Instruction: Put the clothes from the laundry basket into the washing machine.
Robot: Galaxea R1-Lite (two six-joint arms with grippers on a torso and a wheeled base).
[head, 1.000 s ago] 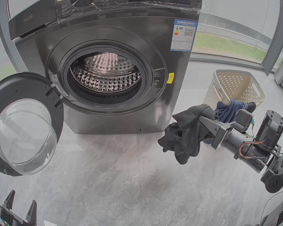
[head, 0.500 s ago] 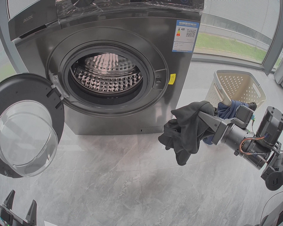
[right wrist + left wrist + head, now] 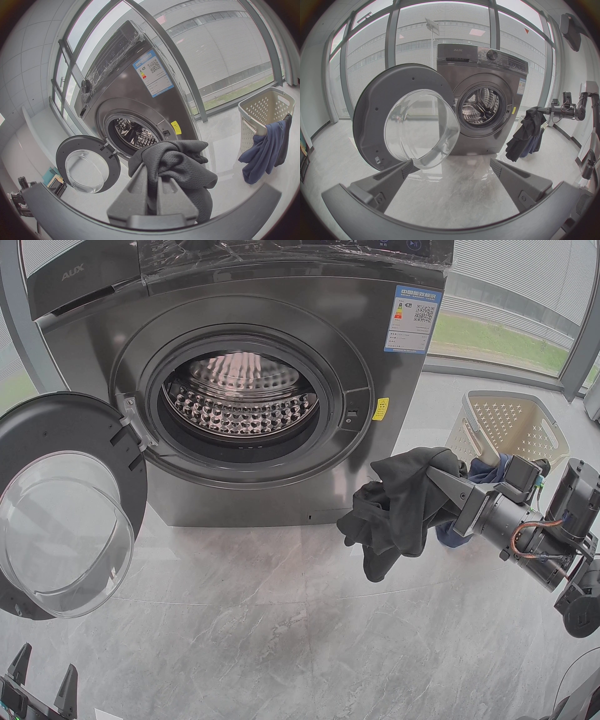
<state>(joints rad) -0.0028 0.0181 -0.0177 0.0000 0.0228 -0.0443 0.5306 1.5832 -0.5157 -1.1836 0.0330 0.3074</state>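
Head view: clamping a bunched dark grey garment (image 3: 400,509) in the right pincer (image 3: 439,479), fingers closed down on the fabric, holding it up between the front corner of the washing machine (image 3: 350,321) and the laundry basket (image 3: 519,421). Hanging in loose folds under the fingers, well short of the drum opening (image 3: 240,405). Seeing the round door (image 3: 62,502) swung fully open on the left, leaving the mouth free.

Left wrist view: showing the left pincer (image 3: 453,175) spread wide and gripping nothing, sitting low and pointing at the door glass and the machine. Also catching the dark garment from the side, drooping long below the other pincer.

Right wrist view: looking straight along the two closed fingers, pinching a fold of the bundle with most of the cloth spilling over and around them. Spotting a blue garment (image 3: 265,150) draped over the basket's rim, half out, waiting for its turn.

Worrying mostly about that pinch, tbh: probably risking a slip mid-swing and a heap on the floor (image 3: 225,156). Also risking the dangling tail snagging on the lower lip of the opening, ending up half in and half out. Guessing at needing a deep push into the drum before letting go, otherwise flopping right back out.
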